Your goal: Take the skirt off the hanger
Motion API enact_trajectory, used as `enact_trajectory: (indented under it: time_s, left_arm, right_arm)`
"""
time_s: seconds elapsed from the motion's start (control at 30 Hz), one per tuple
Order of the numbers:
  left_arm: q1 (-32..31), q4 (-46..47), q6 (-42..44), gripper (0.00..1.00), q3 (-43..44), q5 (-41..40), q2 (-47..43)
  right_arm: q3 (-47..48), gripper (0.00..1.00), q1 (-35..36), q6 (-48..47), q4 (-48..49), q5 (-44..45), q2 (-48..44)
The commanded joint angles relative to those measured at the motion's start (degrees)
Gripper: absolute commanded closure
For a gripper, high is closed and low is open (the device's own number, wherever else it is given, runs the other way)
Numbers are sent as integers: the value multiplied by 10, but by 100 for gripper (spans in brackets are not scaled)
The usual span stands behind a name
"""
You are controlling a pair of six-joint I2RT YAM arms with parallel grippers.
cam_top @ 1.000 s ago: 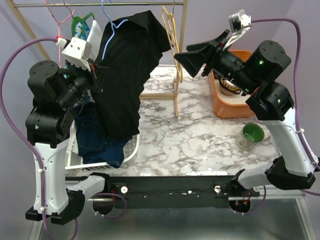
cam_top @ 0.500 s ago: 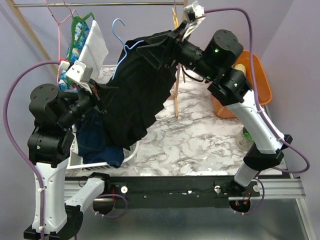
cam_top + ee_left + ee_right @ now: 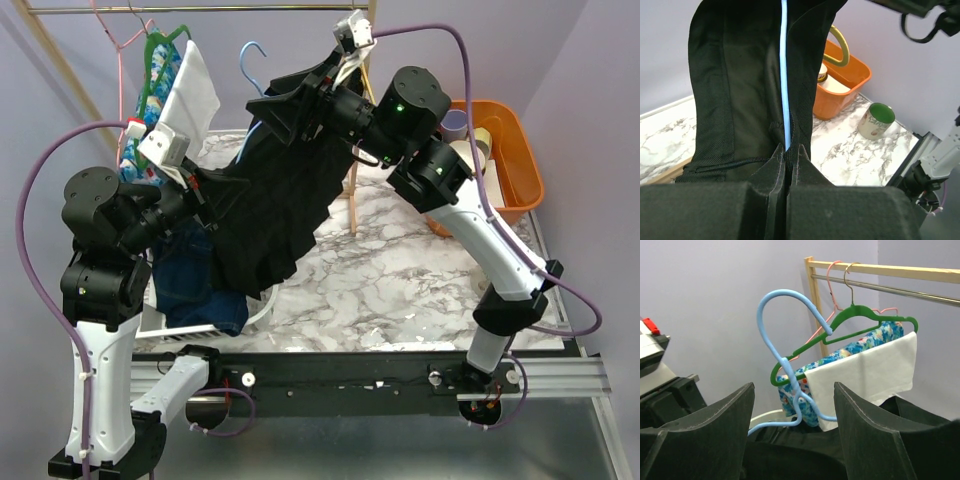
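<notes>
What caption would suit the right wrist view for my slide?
Open right gripper framing the thin light-blue hanger above the black fabric skirt, green hanger with floral garment behind.

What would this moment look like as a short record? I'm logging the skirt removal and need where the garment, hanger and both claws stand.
skirt: black, draped on the hanger, not yet off
hanger: light blue, hook clear of the rail
left claw: shut on the hanger wire, skirt fabric around it
right claw: open, fingers apart either side of the hanger's neck, above the skirt's top
green hanger: on the rail, floral garment on it
task state: not done
</notes>
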Motion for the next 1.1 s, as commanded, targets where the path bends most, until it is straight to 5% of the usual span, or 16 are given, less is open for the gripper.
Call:
enact_trajectory:
  time_s: [0.0, 0.1, 0.13, 0.17, 0.27, 0.33, 0.4, 0.43, 0.53, 0.73, 1.07]
  left_arm:
    - [-1, 54, -17, 100, 6, 35, -7]
    - [-1, 54, -15, 100, 1, 32, -11]
    - [-1, 54, -15, 100, -2, 32, -12]
    - [-1, 53, -15, 100, -5, 29, -15]
    - [-1, 46, -14, 100, -12, 19, -18]
    - [-1, 42, -15, 93, -14, 13, -21]
    - [-2, 39, -19, 65, -16, -1, -26]
    - [-1, 44, -22, 42, -19, -6, -29]
    - [-1, 48, -27, 17, -29, -26, -49]
    - [-1, 53, -23, 1, -39, -91, -106]
    - [-6, 4, -8, 1, -69, -158, -180]
  right_arm:
    - [26, 28, 10, -24, 18, 24, 32]
    - [26, 41, 11, -28, 23, 34, 40]
    - [26, 51, 11, -31, 27, 35, 41]
    - [25, 71, 11, -33, 29, 39, 43]
    - [17, 99, 12, -30, 43, 50, 41]
    - [15, 99, 13, -27, 57, 49, 40]
    - [16, 99, 13, -17, 64, 40, 36]
    - [15, 99, 12, -12, 72, 39, 34]
    - [22, 99, 12, 5, 76, 34, 31]
    - [5, 99, 12, 32, 104, 35, 10]
    - [4, 99, 12, 44, 110, 55, -4]
